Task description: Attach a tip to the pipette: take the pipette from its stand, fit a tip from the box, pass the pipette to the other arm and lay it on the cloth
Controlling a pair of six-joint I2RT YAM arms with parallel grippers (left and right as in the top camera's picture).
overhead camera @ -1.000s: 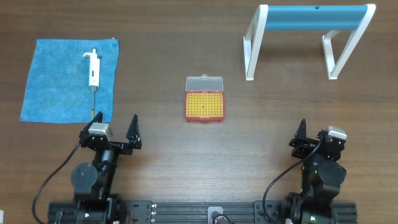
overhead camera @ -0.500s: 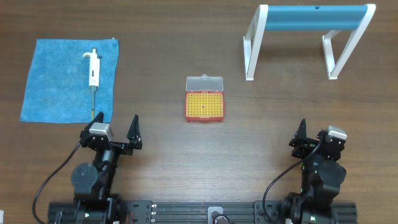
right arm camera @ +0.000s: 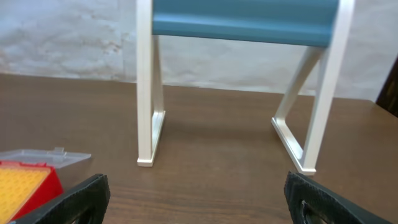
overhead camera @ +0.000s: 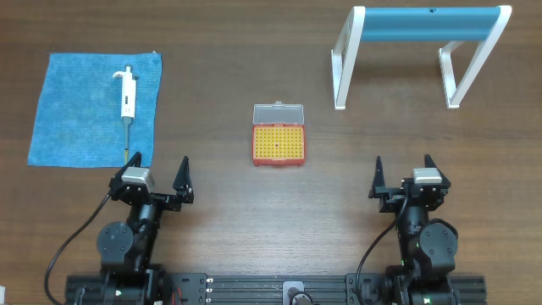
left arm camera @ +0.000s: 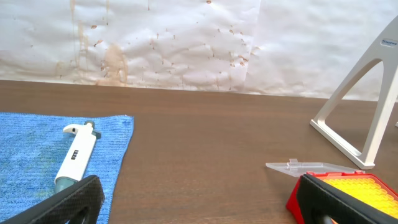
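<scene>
The right arm (overhead camera: 423, 233) has swung round to face the stand (overhead camera: 428, 25) squarely; the left arm (overhead camera: 127, 237) is unchanged. Both sets of jaws are released and empty. The pipette (overhead camera: 126, 95) lies on the cloth (overhead camera: 68, 119), with a tip (overhead camera: 128, 154) apparently fitted. The task looks complete.

I can read no text anywhere: the small dark mark on the stand (left arm camera: 387, 46) and the panel on the pipette (left arm camera: 74, 157) are too small for me.
</scene>
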